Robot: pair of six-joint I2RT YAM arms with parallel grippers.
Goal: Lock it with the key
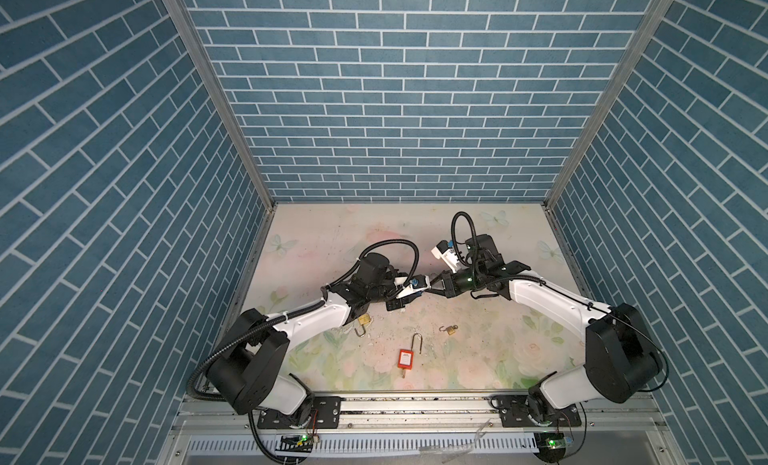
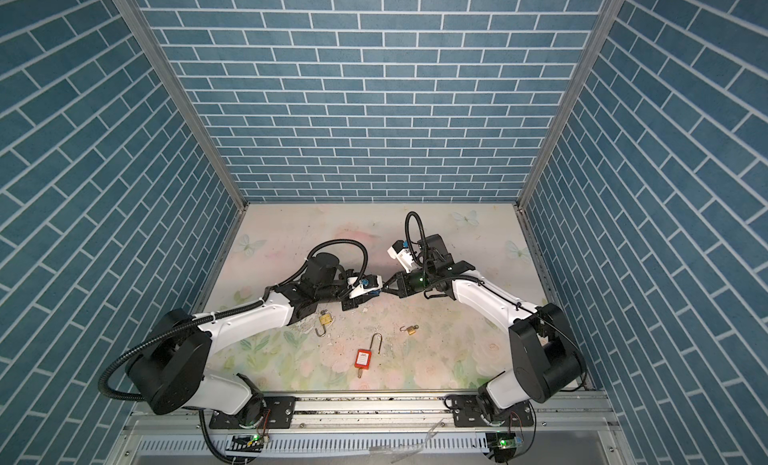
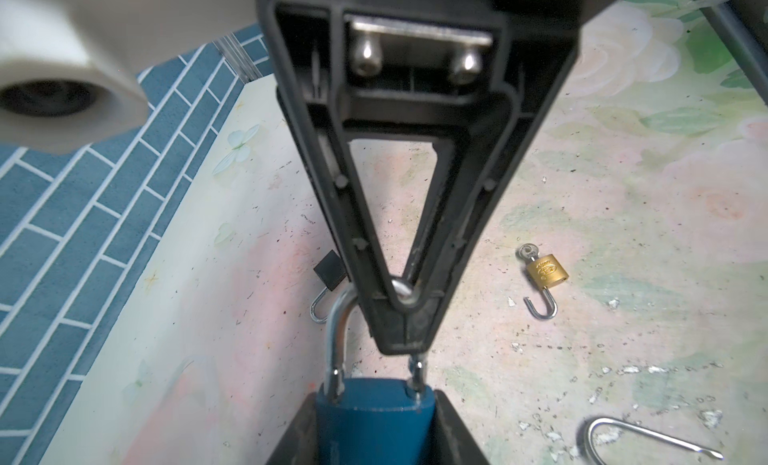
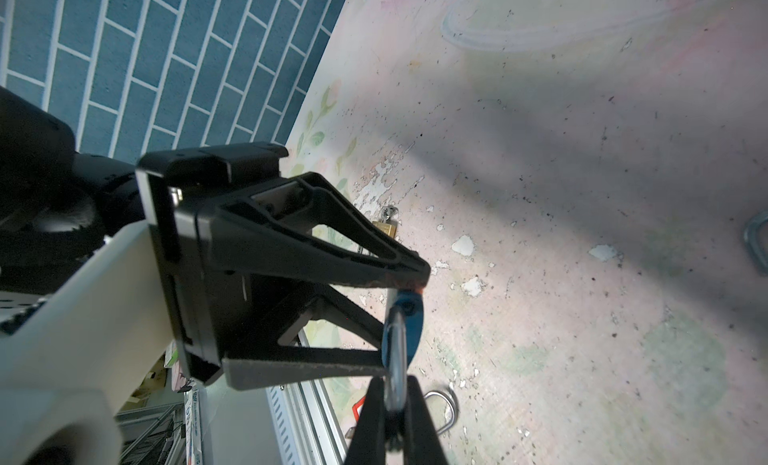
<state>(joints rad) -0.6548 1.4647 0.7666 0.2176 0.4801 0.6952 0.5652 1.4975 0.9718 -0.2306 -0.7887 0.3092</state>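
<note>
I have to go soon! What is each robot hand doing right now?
Left gripper: closed on the blue padlock, fingers gripping its body.
Right gripper: closed, pinching that padlock's shackle.

the far half of the tabletop (image 1: 353, 230) lies open. over the middle the left pincer (image 3: 374, 400) and right pincer (image 3: 401, 330) both grip a blue padlock (image 3: 374, 429), barring the way across. toward the front edge, gaps run between a brass padlock (image 1: 364, 318), a red padlock (image 1: 404, 358) and a small brass padlock (image 1: 451, 330).

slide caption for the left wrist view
Left gripper clamps the blue padlock body, right gripper pinches its shackle; an open brass padlock lies nearby
</note>
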